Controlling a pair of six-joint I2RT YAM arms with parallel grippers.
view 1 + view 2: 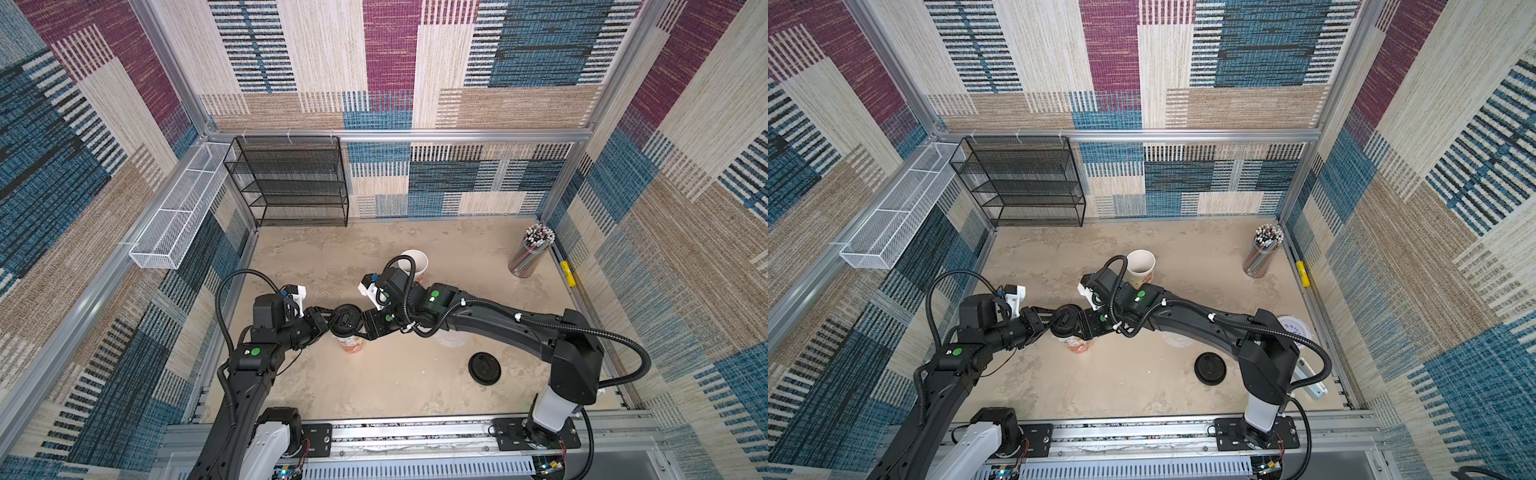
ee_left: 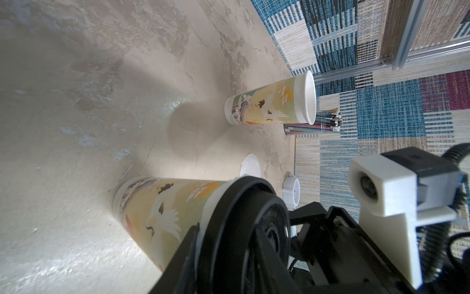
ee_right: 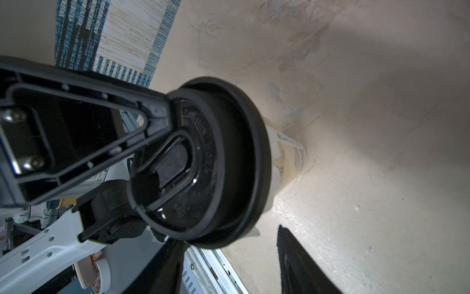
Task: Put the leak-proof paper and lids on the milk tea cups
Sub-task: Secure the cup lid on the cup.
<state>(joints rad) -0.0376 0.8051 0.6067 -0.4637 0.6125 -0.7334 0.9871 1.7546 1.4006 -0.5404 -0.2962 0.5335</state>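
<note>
The arms are working at the near cup (image 1: 351,343), which is standing capped by a black lid (image 1: 344,320); the step in hand is looking like the seating of that lid, so this cup's paper stage is probably done; a white edge is showing under the lid's rim in the left wrist view, though I cannot tell whether it is paper or cup lip; the far cup (image 1: 413,262) is standing open, with no paper on it; one sheet (image 2: 250,165) is lying flat on the table beyond the near cup, apart from both cups; the left gripper (image 1: 330,322) is pointing in level from one side and meeting the lid's edge, its jaws too hidden to tell wide from narrow; the right gripper (image 1: 362,326) is pointing in from the opposite side, wrist bent down, jaws standing parted, both fingertips by the lid's edge on that side; next, I judge, both are needing to let go, then one is needing to pinch the flimsy sheet by its edge without creasing it and centre it over the far cup's mouth; a spare lid (image 1: 484,368) is lying nearby
</note>
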